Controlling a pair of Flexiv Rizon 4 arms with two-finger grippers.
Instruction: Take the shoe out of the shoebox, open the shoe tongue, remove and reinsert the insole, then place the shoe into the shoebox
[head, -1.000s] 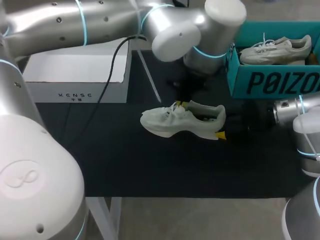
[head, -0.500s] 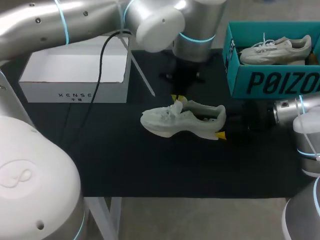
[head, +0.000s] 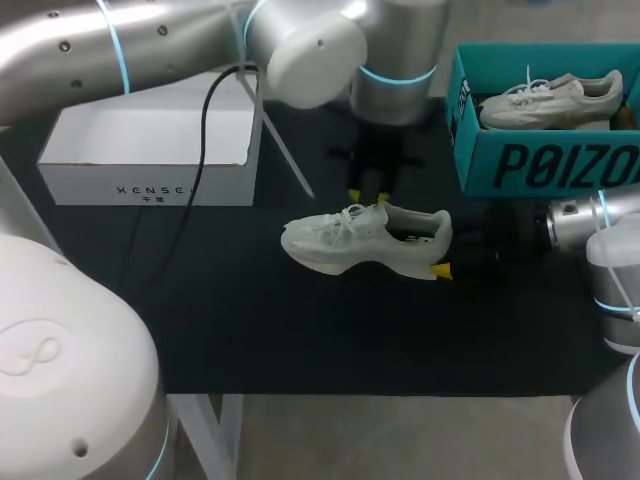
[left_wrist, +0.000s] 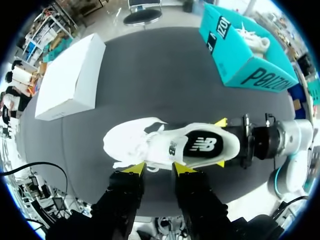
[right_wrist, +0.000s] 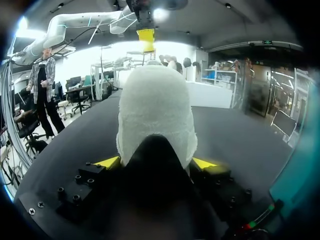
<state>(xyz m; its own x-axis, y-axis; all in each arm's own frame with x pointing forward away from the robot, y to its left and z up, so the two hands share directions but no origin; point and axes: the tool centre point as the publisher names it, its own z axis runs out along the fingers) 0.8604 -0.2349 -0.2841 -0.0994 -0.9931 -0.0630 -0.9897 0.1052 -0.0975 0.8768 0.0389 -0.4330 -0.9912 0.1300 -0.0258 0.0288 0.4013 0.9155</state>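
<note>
Head view: shoe between white box and teal shoebox, near left arm

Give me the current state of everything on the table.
shoe: out of box, upright on its sole
insole: inside shoe
left gripper: open, above the shoe
right gripper: shut on shoe's heel
white box: closed
teal box: open, second shoe inside
</note>
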